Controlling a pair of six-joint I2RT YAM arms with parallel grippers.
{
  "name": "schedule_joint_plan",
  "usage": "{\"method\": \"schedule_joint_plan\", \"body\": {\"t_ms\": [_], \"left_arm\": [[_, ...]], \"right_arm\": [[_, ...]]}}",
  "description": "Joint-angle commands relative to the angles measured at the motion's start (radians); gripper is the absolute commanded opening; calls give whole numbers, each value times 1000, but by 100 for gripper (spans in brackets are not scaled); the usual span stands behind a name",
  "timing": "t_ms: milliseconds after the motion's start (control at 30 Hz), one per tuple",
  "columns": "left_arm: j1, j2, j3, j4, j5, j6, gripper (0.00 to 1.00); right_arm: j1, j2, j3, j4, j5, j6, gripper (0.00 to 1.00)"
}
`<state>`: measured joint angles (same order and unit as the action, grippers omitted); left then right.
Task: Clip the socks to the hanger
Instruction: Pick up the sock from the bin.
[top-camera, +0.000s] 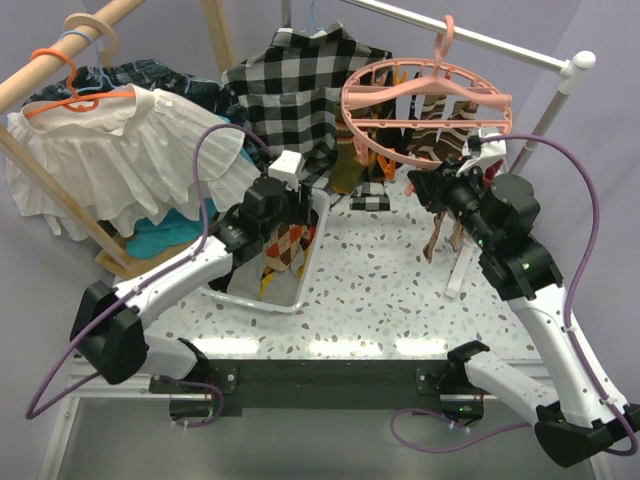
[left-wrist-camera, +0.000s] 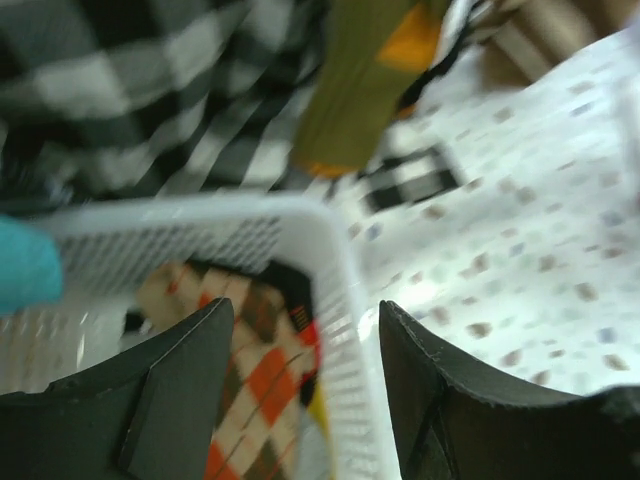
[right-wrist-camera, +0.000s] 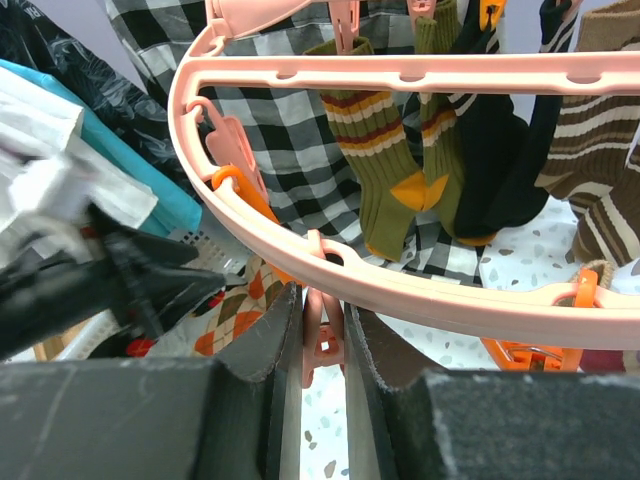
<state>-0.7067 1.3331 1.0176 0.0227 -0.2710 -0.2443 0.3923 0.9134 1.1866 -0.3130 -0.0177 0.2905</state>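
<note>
hanger (top-camera: 425, 100): pink ring w/ crossbars, hooked on white rail (top-camera: 500, 42) back right, hanging above table (top-camera: 400, 280); far side cut off in right wrist view
hung socks (right-wrist-camera: 385, 170): olive striped pair, a black one, brown-striped ones, all pegged under the ring; cuffs partly hidden by rim, brown ones cut by frame edge
argyle sock (left-wrist-camera: 250, 340): cream/brown/orange diamonds, lying in basket (left-wrist-camera: 200, 212), not on hanger; lower part hidden behind left fingers, blurred
clip peg (right-wrist-camera: 322, 340): pink, dangling from near rim of ring; upper part hidden between right fingers
right gripper (right-wrist-camera: 322, 310): at near edge of ring, fingers pinched together on the clip peg, one each side, touching it
left gripper (left-wrist-camera: 305, 310): over far right corner of basket, fingers well apart, nothing between them; touching the sock or not, can't tell (view blurred)
basket: white mesh, on table left of hanger; back left part hidden under left arm in top view
checked shirt (top-camera: 290, 90): blk/wht, hanging behind basket & ring
hard to read: left wrist view smeared, teal cloth at its left edge only a blob
</note>
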Motion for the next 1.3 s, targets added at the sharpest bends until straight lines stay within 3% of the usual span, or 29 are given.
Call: {"method": "schedule_joint_plan", "body": {"t_ms": [0, 267, 467, 500, 600, 833, 1033, 1233, 1267], "left_arm": [[91, 129, 76, -216, 4, -69, 64], [136, 365, 160, -325, -22, -118, 62], [135, 333, 90, -369, -28, -167, 31], [135, 319, 76, -374, -28, -179, 18], [135, 244, 36, -418, -42, -196, 0], [135, 15, -108, -533, -54, -291, 3], [135, -52, -211, -598, 15, -401, 21], [135, -63, -157, -723, 33, -398, 38], [136, -66, -146, -734, 21, -389, 49]], "right_arm": [[3, -10, 1, 42, -2, -17, 9], [3, -13, 4, 31, 2, -27, 9], [5, -18, -2, 34, 10, -31, 9], [3, -16, -4, 35, 10, -30, 9], [3, -16, -5, 38, 7, -30, 9], [5, -15, -8, 38, 4, -27, 9], [5, -13, -15, 40, 1, -24, 9], [5, -8, -1, 29, -1, -28, 9], [5, -8, 2, 29, 1, -28, 9]]}}
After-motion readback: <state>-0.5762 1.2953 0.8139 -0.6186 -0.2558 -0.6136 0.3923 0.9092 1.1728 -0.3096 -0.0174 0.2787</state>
